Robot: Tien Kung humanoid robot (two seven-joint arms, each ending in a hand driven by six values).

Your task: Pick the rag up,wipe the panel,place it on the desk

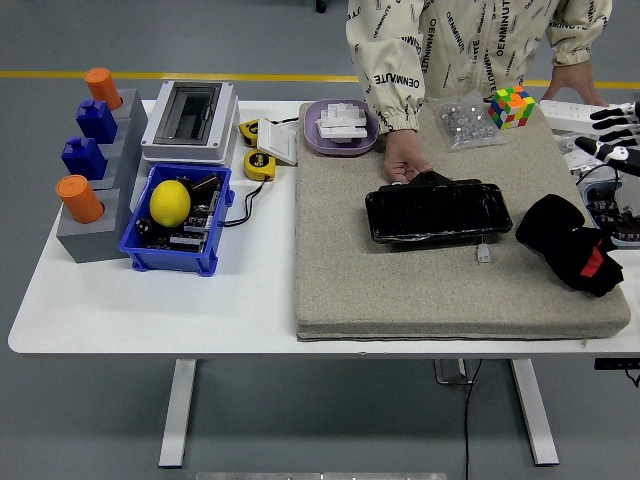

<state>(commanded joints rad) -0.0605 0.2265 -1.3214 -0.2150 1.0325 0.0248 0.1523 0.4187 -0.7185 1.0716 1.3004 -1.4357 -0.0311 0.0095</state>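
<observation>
You are looking at a robotics lab or test workshop, not a home. The white worktop (150,300) stands on plain metal legs over a smooth grey industrial floor with a yellow line (150,75) painted across it. On it you see staged test props: a blue bin (165,255) with small electrical parts and a lemon (170,202), a grey block (100,235) with blue and orange pegs, a grey electrical enclosure (190,122), yellow tape measures (259,164), a colour cube (511,107) and a felt mat (440,280). A person (470,45) stands at the far side.
</observation>
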